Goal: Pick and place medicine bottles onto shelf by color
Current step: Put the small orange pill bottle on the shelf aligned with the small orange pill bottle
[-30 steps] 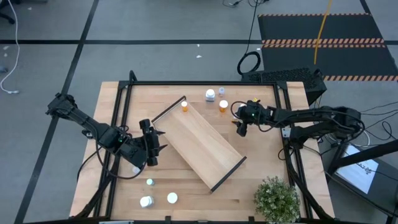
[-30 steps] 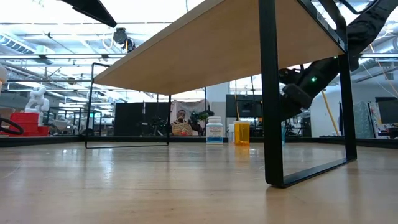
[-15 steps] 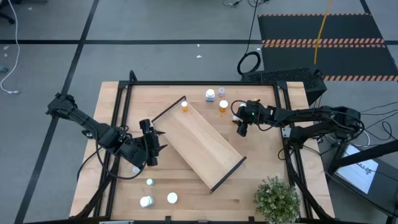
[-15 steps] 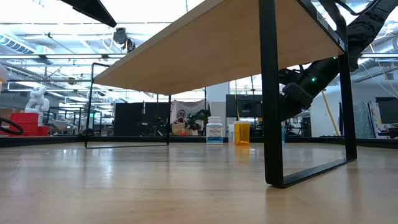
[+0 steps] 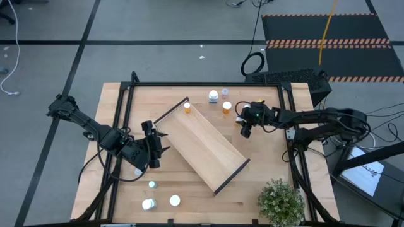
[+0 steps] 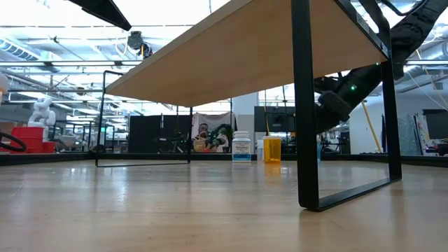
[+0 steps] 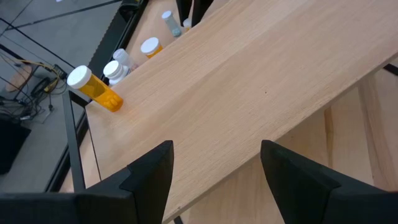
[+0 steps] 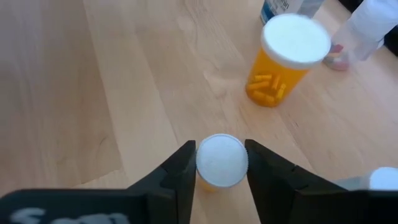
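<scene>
The shelf (image 5: pixel 202 148) lies slantwise across the middle of the table, and one orange bottle (image 5: pixel 187 107) stands on its far left end. My right gripper (image 8: pixel 221 177) is to the shelf's right, shut on a small orange bottle (image 8: pixel 221 163) with a white cap. Just beyond it stand a bigger orange bottle (image 8: pixel 283 62) and two pale ones (image 5: pixel 213 96). My left gripper (image 7: pixel 214 180) hangs open above the shelf's left long edge with nothing between its fingers. Three more bottles (image 5: pixel 152 185) stand near the table's near left corner. My right gripper pinches the small orange bottle at its white cap (image 8: pixel 200 163), one finger on each side. The fingers slant down at it from the table's right side. The bottle stands upright with its base on the table.
A potted green plant (image 5: pixel 281 202) stands at the near right corner. A black frame (image 5: pixel 202 84) runs along the table's edges. The shelf's dark end legs reach down to the table at both short ends. Bare wood lies between the shelf and the right edge.
</scene>
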`<act>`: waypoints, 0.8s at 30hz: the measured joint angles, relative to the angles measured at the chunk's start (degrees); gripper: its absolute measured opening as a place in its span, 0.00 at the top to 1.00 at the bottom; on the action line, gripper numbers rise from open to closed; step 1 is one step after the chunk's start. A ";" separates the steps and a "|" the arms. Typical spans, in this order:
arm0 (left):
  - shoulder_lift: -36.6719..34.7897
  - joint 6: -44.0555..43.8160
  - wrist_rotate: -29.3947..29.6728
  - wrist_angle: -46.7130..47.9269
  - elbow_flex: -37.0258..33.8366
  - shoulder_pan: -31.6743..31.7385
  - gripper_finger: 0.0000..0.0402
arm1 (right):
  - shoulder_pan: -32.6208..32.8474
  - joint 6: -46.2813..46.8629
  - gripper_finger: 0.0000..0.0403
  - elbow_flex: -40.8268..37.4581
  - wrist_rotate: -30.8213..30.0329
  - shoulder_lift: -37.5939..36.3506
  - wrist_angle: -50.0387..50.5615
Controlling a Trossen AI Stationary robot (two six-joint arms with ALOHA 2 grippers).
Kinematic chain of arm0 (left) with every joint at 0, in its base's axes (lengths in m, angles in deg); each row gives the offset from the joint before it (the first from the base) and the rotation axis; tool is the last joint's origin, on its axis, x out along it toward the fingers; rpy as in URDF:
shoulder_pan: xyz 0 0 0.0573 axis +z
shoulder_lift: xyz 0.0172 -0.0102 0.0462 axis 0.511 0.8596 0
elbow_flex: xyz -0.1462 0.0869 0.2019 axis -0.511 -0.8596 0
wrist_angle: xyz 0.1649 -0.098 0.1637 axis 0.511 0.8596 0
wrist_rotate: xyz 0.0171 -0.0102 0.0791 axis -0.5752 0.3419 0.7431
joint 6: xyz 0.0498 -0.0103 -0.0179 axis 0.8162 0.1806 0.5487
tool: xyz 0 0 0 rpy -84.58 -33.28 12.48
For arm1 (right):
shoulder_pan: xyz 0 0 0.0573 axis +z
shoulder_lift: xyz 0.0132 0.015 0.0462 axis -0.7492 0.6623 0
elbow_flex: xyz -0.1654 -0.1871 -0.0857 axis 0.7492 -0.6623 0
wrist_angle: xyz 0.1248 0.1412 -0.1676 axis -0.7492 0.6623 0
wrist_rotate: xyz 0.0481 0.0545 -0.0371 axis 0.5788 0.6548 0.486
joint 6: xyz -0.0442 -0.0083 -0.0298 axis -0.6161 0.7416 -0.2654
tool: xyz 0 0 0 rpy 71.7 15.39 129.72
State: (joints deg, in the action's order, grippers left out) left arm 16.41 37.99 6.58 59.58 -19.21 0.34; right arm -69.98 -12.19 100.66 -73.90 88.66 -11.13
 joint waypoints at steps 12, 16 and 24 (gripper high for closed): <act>0.02 1.05 0.00 -1.87 0.00 0.12 0.39 | 0.17 4.05 0.70 0.00 0.15 -8.90 0.68; 0.00 1.18 -0.01 -2.53 0.01 1.30 0.39 | 1.04 4.08 0.70 0.02 -0.04 -12.23 1.23; 0.02 3.36 -2.10 -5.36 0.01 5.78 0.39 | 3.21 5.03 0.70 0.04 -0.20 -18.82 1.34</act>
State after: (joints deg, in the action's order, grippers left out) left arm 16.43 41.35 4.48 54.22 -19.20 6.12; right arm -66.76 -7.16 100.70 -74.10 69.84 -9.79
